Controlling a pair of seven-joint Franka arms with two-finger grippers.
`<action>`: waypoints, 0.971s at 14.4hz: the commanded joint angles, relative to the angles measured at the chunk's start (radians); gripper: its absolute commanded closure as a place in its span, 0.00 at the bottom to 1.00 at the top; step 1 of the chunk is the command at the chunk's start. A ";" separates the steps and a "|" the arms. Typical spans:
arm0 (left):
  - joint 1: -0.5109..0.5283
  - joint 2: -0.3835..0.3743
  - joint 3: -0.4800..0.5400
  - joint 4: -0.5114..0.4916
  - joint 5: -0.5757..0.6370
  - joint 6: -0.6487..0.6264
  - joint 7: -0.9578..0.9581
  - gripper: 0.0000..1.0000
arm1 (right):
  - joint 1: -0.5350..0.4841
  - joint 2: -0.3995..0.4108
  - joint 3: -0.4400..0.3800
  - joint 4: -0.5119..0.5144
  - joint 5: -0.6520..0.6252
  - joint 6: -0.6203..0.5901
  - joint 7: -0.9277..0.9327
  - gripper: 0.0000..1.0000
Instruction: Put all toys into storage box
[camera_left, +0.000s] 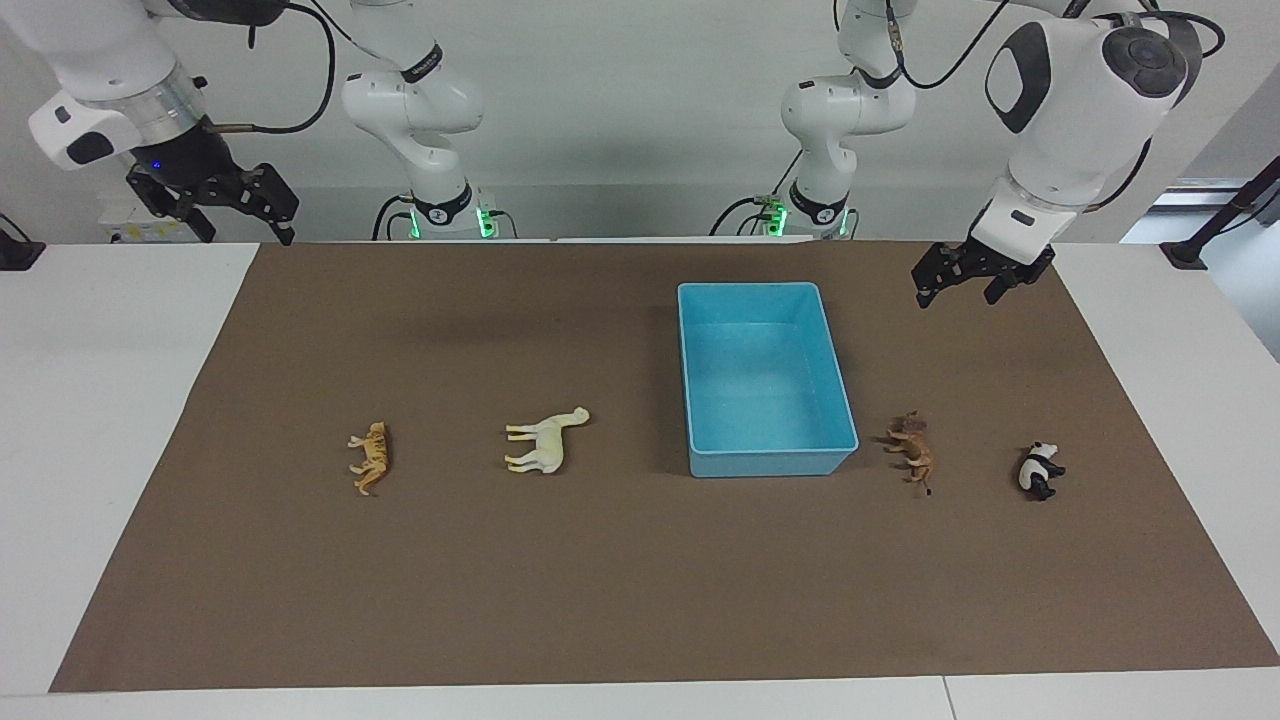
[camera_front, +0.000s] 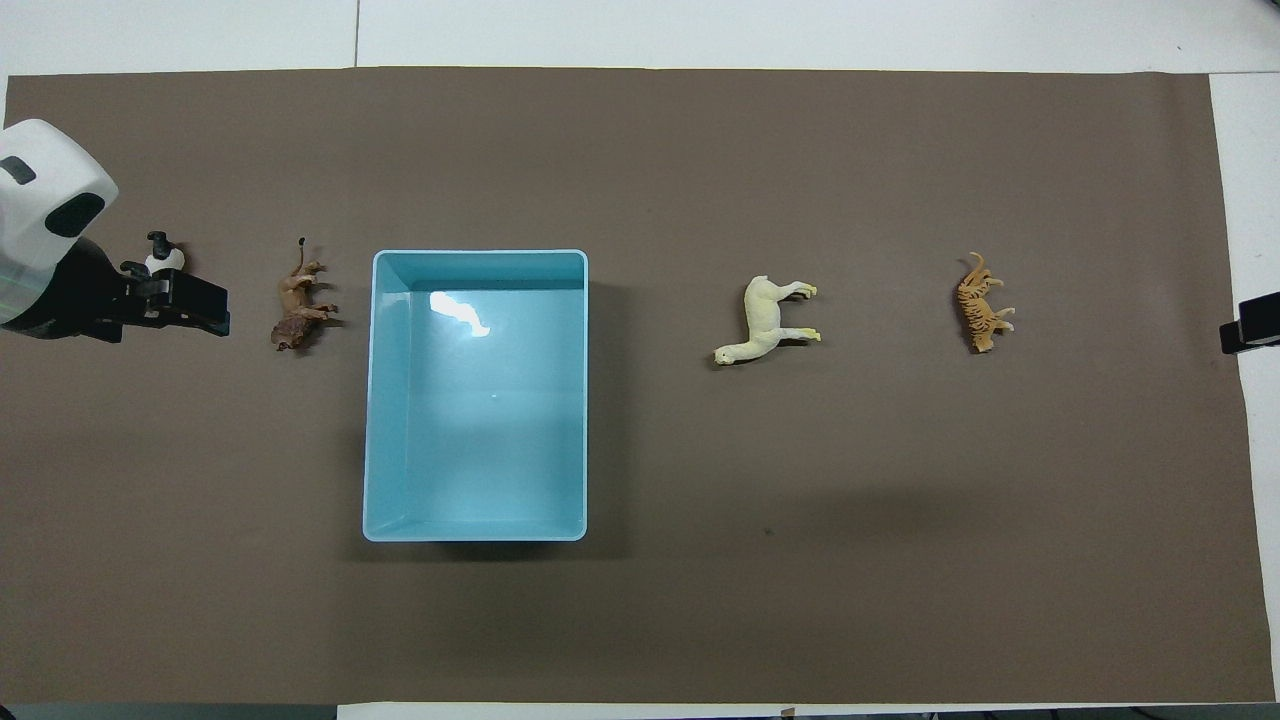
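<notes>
Lying on their sides in a loose row on the brown mat (camera_left: 640, 600) that covers the bench (camera_left: 100, 400) are all four toys, with the storage box (camera_left: 765, 462) set among them as the landmark. The box (light blue, low-walled, nothing in it) sits toward the left arm's end of the mat. The brown lion (camera_left: 912, 450) lies just beside the box on the left arm's side, apart from its wall, and the panda (camera_left: 1040, 470) lies farther out the same way. On the box's right-arm side lies the cream horse (camera_left: 545, 442), near but clearly apart from it, and the orange tiger (camera_left: 371, 457) is well apart from the box, past the horse.

The left gripper (camera_left: 962, 283) hangs in the air over the mat on the left arm's side of the box, its fingers spread apart and holding nothing. The right gripper (camera_left: 240, 208) waits raised near the bench's edge at the right arm's end, well away from the box, also spread and empty-handed.
</notes>
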 joint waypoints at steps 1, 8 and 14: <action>0.009 -0.022 -0.002 -0.017 -0.003 -0.002 0.003 0.00 | -0.014 -0.009 0.013 -0.004 0.018 -0.013 0.015 0.00; 0.009 -0.022 -0.002 -0.015 -0.003 -0.002 0.004 0.00 | -0.017 -0.011 0.013 -0.006 0.018 -0.013 0.012 0.00; 0.008 -0.022 -0.002 -0.015 -0.003 -0.002 0.004 0.00 | -0.011 -0.017 0.013 -0.012 0.018 -0.013 0.005 0.00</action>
